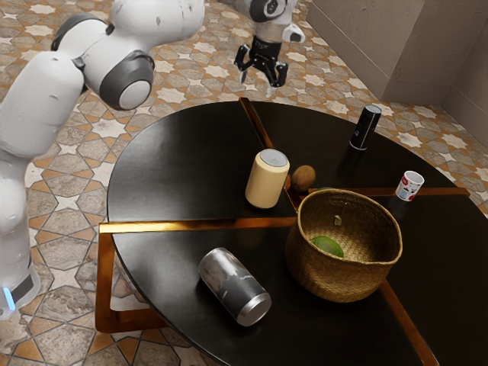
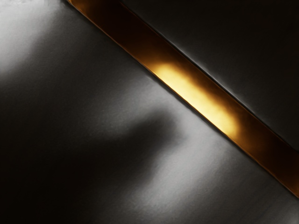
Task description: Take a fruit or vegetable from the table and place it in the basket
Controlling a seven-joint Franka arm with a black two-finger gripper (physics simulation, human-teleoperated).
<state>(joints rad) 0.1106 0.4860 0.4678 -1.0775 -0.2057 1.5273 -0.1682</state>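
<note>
Gripper (image 1: 256,84): fingers spread | Brown kiwi-like fruit (image 1: 303,178): probably light, firm, slightly yielding; grasp at mid-body, low force | Green fruit (image 1: 327,246): inside woven basket (image 1: 341,283)

Well in from the tabletop's (image 1: 168,168) edge, the basket (image 1: 343,278) hides the lower part of the green fruit (image 1: 326,244) inside it and most of something green (image 1: 323,188) behind it, while the print on the black can (image 1: 366,128) is too small to read.
</note>
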